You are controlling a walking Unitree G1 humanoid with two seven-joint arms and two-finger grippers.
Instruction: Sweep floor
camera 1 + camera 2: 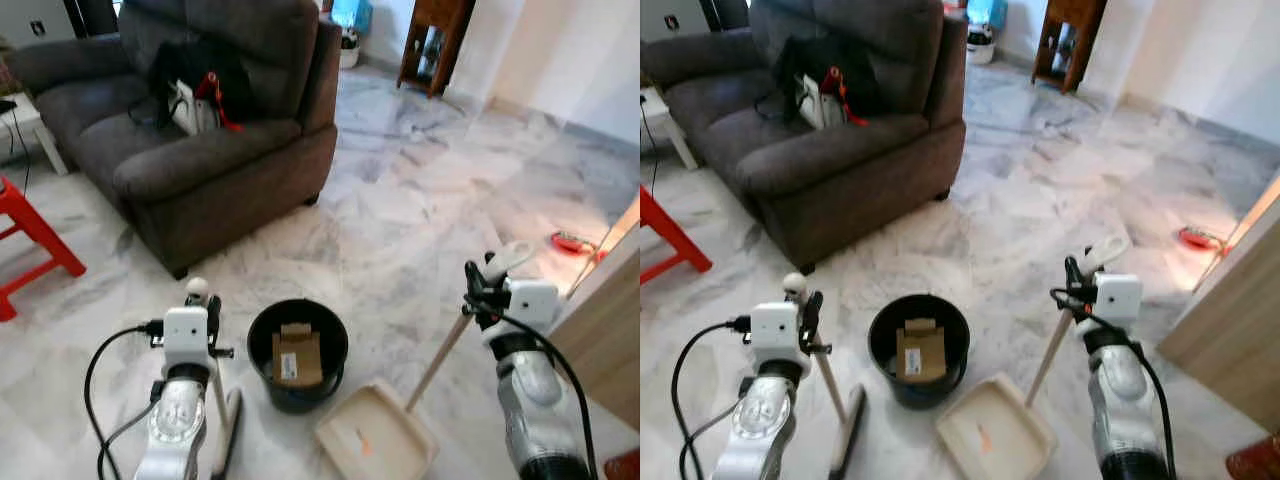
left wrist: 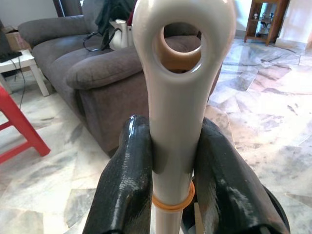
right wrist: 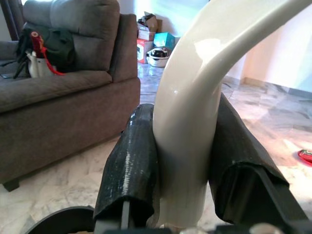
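On the marble floor (image 1: 420, 200) in front of the robot, a black bucket (image 1: 297, 350) holds a cardboard box (image 1: 296, 357). The cream dustpan (image 1: 375, 435) lies just right of it, its lower edge cut off by the frame. The broom (image 1: 222, 420) has its head partly hidden behind the left arm. The left gripper (image 2: 170, 161) is clamped on the broom's cream handle top, forearm about level. The right gripper (image 3: 183, 161) is closed around the dustpan's curved handle grip, arm raised, wooden pole slanting down to the pan. Behind stand a grey sofa (image 1: 200, 130) with a dark bag (image 1: 200, 80) and a red stool (image 1: 30, 240), cut off at left.
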